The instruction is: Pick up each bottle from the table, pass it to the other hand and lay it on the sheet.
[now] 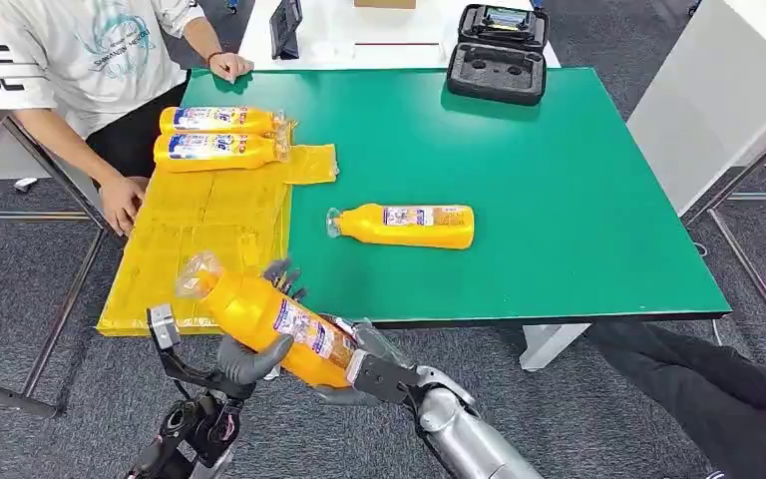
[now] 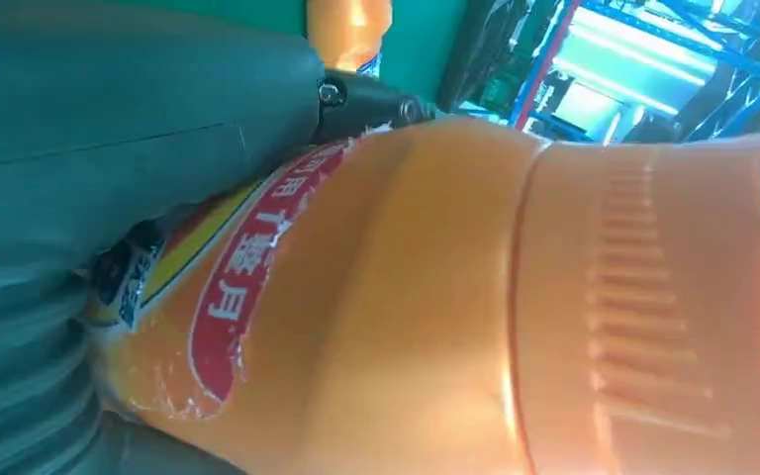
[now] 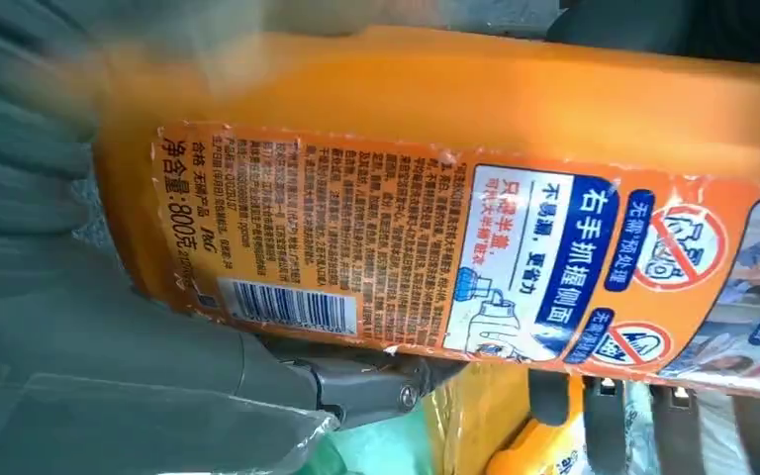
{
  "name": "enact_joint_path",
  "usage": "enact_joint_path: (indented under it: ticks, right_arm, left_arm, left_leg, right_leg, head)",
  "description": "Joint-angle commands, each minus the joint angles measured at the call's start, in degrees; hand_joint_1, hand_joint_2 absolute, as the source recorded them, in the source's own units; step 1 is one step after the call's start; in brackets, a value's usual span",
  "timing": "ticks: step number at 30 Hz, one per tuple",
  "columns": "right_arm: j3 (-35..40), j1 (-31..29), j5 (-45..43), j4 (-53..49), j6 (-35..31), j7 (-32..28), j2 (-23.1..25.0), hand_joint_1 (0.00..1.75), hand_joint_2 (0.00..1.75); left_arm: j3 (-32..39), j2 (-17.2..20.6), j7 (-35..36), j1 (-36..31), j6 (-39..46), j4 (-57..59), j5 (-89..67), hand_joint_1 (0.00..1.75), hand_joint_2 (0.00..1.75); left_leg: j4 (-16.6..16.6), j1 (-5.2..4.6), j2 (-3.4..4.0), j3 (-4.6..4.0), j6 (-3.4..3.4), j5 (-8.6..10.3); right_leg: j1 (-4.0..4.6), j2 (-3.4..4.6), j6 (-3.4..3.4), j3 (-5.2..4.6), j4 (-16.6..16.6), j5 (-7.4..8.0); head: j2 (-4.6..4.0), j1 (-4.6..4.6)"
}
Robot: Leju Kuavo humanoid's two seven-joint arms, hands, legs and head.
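You have a green table (image 1: 519, 170) with a yellow sheet (image 1: 199, 230) draped over its left edge. Two orange detergent bottles (image 1: 221, 136) lie side by side on the sheet's far end. A third orange bottle (image 1: 409, 226) lies on its side on the bare green top, right of the sheet. The fourth, the held bottle (image 1: 264, 317), hangs tilted in front of the table's near edge, cap up and to the left. Both hands are on it: the left hand (image 1: 251, 361) wraps its middle from below, and the right hand (image 1: 359, 369) grips its base end, though how firmly is unclear. A person (image 1: 70, 60) sits at the far left corner. A black case (image 1: 497, 55) sits open at the far edge.
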Motion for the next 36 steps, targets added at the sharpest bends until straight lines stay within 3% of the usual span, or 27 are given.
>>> enact_joint_path:
  ticks: [1, 16, 17, 18, 19, 20, 36]
  right_arm:
    - [3.0, -1.6, 0.1, 3.8, 0.8, -0.1, -0.7, 1.75, 1.75]
    - [2.6, -0.8, 0.2, 3.6, -0.6, -0.1, -0.7, 1.75, 1.75]
    - [2.2, -0.2, 0.3, 2.7, -0.9, -0.1, -0.6, 0.28, 1.75]
    - [1.4, 0.3, 0.2, 2.0, -1.5, 0.5, -0.3, 0.00, 1.75]
    - [0.4, 0.6, -0.5, 1.5, -2.1, 1.8, -0.1, 0.00, 1.75]
    - [0.2, 0.6, -0.6, 1.1, -2.2, 2.1, -0.1, 0.00, 0.00]
    - [-1.8, 4.5, -4.1, -11.6, -0.6, 2.8, -2.9, 0.00, 0.00]
  left_arm:
    - [-0.7, 0.3, 0.2, -1.5, -0.8, 0.6, -0.3, 1.75, 1.75]
    - [-0.7, 0.0, 0.0, -2.2, -2.5, 1.6, 0.6, 1.75, 1.75]
    - [-0.7, 0.1, -0.1, -2.3, -2.3, 1.8, 0.5, 1.75, 1.75]
    - [-0.7, 0.2, -0.3, -2.1, -2.0, 1.7, 0.5, 1.75, 1.75]
    - [-0.6, 0.2, -0.3, -1.9, -1.5, 1.3, 0.4, 1.75, 1.75]
    - [-0.5, 0.2, -0.3, -1.7, -1.3, 1.1, 0.3, 1.75, 1.75]
    - [4.5, 2.0, -0.7, -2.5, 5.8, -0.2, -3.9, 1.75, 1.75]
  left_leg:
    - [0.0, 0.08, -0.01, 0.25, -0.10, -0.10]
    - [0.0, 0.11, -0.05, 0.36, -0.13, -0.13]
    - [0.0, 0.12, -0.06, 0.34, -0.13, -0.13]
    - [0.0, 0.07, -0.08, 0.19, -0.09, -0.07]
    - [0.0, 0.12, -0.08, 0.33, -0.13, -0.12]
    - [0.0, 0.11, -0.07, 0.31, -0.13, -0.12]
    - [0.0, 0.04, -0.01, 0.07, -0.07, -0.02]
  right_leg:
    - [0.08, -0.02, -0.09, 0.27, -0.1, -0.09]
    - [0.11, -0.06, -0.11, 0.40, -0.1, -0.13]
    - [0.12, -0.08, -0.11, 0.39, -0.1, -0.12]
    - [0.07, -0.09, -0.08, 0.23, 0.0, -0.08]
    - [0.12, -0.10, -0.12, 0.38, -0.1, -0.13]
    - [0.11, -0.09, -0.11, 0.35, -0.1, -0.12]
    - [0.04, -0.02, -0.06, 0.07, 0.0, -0.03]
  head:
    - [0.00, 0.00]
    - [0.00, 0.00]
    - [0.00, 0.00]
    - [0.00, 0.00]
    - [0.00, 0.00]
    - [0.00, 0.02]
    - [0.00, 0.00]
